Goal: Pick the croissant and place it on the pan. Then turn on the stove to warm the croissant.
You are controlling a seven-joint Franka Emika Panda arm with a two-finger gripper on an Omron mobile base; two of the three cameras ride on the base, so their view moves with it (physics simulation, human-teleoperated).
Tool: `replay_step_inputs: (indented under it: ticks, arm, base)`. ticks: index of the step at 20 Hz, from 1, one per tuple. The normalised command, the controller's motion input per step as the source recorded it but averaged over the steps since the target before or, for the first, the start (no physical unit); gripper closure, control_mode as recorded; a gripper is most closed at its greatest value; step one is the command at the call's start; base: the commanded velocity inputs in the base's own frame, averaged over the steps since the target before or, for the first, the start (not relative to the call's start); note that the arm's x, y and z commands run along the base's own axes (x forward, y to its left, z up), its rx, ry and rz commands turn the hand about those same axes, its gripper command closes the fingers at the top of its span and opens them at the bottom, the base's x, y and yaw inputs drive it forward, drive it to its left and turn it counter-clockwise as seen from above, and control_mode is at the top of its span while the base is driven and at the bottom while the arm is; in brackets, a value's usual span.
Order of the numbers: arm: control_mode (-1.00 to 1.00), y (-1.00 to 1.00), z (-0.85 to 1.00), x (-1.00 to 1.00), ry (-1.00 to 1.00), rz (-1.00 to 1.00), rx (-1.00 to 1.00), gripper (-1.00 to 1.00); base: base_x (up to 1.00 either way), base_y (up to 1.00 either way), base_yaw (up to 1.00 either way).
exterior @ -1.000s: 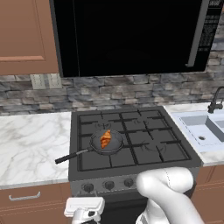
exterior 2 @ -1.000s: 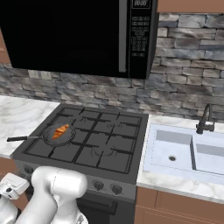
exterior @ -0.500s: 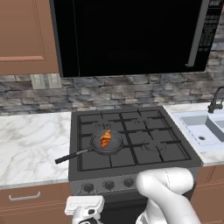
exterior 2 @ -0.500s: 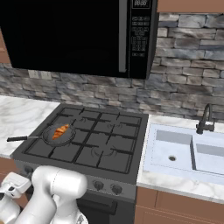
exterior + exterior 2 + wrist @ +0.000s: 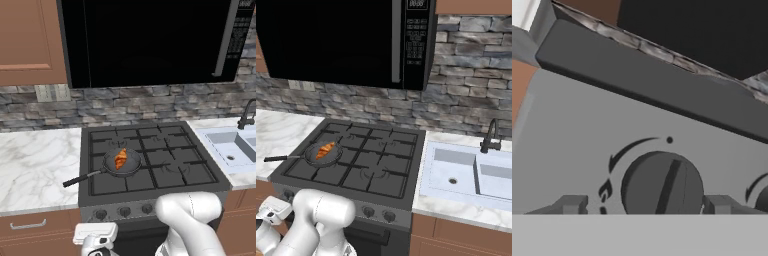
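Grey stove knob sits between my gripper fingertips, jaws apart, untouched; base views show croissant in pan.

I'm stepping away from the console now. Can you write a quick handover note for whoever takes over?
End effector: fingers either side of a stove knob, not clearly clamped; grip state unclear.
Croissant: lying in the pan on the stove's front-left burner.
Done: croissant placed in pan.
Left: grip and turn the knob to light the burner; no flame visible.
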Motion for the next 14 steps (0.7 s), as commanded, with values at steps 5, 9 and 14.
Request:
replay_step_inputs:
  ticks: [5, 9, 14]
  arm:
    - [-1.00, 0.00, -0.10, 0.17, 0.00, 0.00, 0.00, -1.00]
    - [-1.00, 0.00, -0.05, 0.15, 0.00, 0.00, 0.00, -1.00]
    - [-1.00, 0.00, -0.01, 0.07, 0.00, 0.00, 0.00, -1.00]
  base:
    - [0.00, 0.00, 0.00]
    - [0.00, 0.00, 0.00]
    - [0.00, 0.00, 0.00]
